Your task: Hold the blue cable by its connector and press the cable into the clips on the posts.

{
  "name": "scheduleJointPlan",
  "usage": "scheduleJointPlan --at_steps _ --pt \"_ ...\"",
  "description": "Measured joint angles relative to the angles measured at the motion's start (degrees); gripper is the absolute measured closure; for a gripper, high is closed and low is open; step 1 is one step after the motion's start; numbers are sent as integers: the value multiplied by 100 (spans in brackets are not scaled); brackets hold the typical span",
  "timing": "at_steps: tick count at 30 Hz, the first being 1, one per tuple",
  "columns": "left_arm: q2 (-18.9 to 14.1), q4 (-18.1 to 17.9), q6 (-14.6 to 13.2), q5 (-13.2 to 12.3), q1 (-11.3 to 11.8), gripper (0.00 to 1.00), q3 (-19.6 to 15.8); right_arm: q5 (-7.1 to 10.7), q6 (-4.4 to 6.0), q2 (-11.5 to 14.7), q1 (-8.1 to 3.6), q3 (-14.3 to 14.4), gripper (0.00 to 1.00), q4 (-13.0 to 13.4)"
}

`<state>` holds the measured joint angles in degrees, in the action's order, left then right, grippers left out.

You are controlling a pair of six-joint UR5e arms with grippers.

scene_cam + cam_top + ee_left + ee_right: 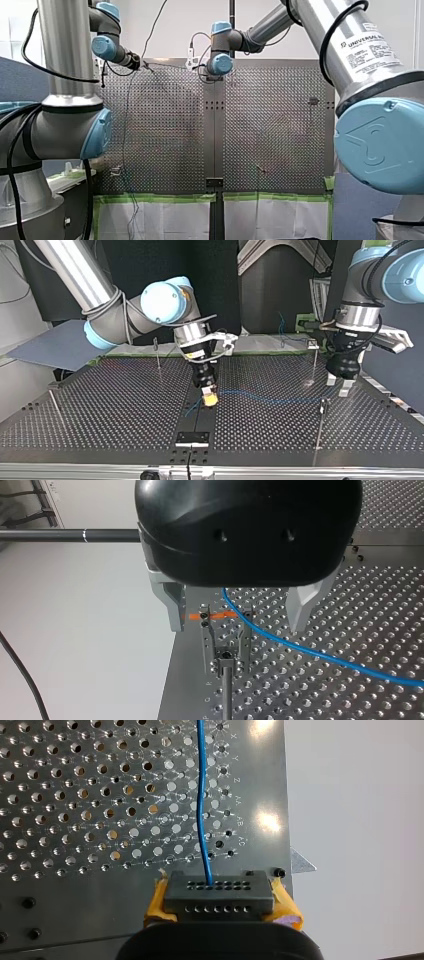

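Blue cable [265, 400] from the dark connector [218, 892], pinched between my right gripper's [210, 397] yellow pads [156, 902], wrist tilted steeply down, across to my left gripper [239, 627]: upright, fingers spread wide, poised over the clip [226, 640] atop its post [226, 695], cable between them.

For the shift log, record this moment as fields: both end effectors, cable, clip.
right end effector: shut on the connector, yellow pads either side
left end effector: open, clip between its fingers in its wrist view
clip: on top of a post, orange band across it
cable: blue, runs from the connector over the table past the clip; seated or not, cannot tell
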<state>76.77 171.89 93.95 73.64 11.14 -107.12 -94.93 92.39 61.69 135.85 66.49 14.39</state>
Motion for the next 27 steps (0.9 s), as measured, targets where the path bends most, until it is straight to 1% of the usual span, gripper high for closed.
scheduleJointPlan --at_steps 5,9,14,17,19,22,27 --pt "-1 53 10 -3 -33 0 0 0 -8 0 9 1 100 -13" --pt "-30 156 109 -40 -101 0 0 0 -32 4 33 1 100 -90" --pt "-173 374 336 -93 -179 0 0 -1 -68 20 92 1 100 -319" --pt "-296 469 470 -71 -202 0 0 -10 -122 53 141 5 100 -472" --pt "-378 500 554 -55 -211 0 0 -25 -147 105 180 29 100 -581" --pt "-499 521 697 -38 -218 0 -1 -66 -161 213 234 118 100 -674" --pt "-608 499 940 83 -337 0 -64 -97 -174 425 302 323 100 -710"
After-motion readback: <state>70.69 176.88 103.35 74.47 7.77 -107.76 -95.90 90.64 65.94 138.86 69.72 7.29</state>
